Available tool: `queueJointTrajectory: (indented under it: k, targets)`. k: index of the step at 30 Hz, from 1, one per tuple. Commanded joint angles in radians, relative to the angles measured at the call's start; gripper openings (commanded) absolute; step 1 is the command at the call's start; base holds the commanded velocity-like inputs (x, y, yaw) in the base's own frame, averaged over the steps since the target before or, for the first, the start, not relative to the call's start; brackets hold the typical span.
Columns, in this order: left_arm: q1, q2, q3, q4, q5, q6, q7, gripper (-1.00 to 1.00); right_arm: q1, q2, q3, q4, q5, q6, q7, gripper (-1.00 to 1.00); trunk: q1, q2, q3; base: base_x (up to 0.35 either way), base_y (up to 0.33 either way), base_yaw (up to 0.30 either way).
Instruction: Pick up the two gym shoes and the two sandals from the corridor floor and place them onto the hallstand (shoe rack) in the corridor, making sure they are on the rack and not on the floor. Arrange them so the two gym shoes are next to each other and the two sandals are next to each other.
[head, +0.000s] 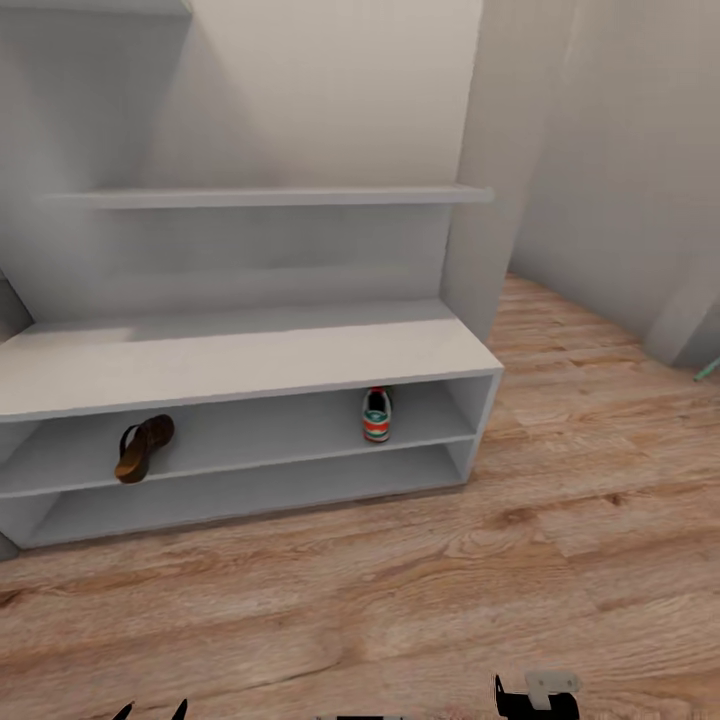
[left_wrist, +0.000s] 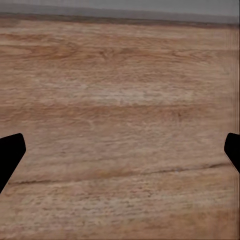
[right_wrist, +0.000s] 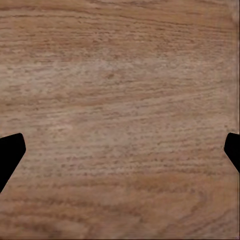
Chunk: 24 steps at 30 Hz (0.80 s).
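The pale grey hallstand (head: 250, 360) stands against the wall ahead, with two open shelf levels under its bench top. One gym shoe (head: 377, 414) sits heel-out on the upper open level, toward the right end. One brown sandal (head: 144, 447) leans tilted on the same level, toward the left. In the left wrist view my left gripper (left_wrist: 120, 155) is open over bare corridor floor (left_wrist: 120, 100), fingertips wide apart. My right gripper (right_wrist: 120, 155) is likewise open over the floor planks (right_wrist: 120, 90). Dark gripper parts (head: 530, 695) poke in at the head view's bottom edge.
Two stepped wall shelves (head: 270, 197) hang above the bench. A wall corner (head: 490, 230) juts out right of the hallstand, with open floor (head: 600, 450) running past it. A small green-tipped thing (head: 708, 369) shows at the right edge.
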<state>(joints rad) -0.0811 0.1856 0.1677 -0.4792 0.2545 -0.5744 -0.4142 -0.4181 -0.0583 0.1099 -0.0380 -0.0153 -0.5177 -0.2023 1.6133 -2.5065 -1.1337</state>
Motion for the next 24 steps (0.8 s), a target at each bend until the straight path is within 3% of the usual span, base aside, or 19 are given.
queueJointTrajectory:
  k: [1, 24]
  targets:
    - [0.0, 0.0, 0.002, 0.001, 0.009, 0.001, -0.01, 1.0, -0.001, 0.0, 0.008, 0.001, -0.002, -0.002, -0.006, 1.0, 0.0, 0.0, -0.001, 0.0, 0.0, -0.264]
    - [0.0, 0.0, 0.001, 0.0, 0.008, 0.001, -0.01, 1.0, -0.001, 0.0, 0.008, 0.002, -0.002, -0.002, -0.006, 1.0, 0.0, 0.0, -0.001, 0.0, 0.0, -0.265]
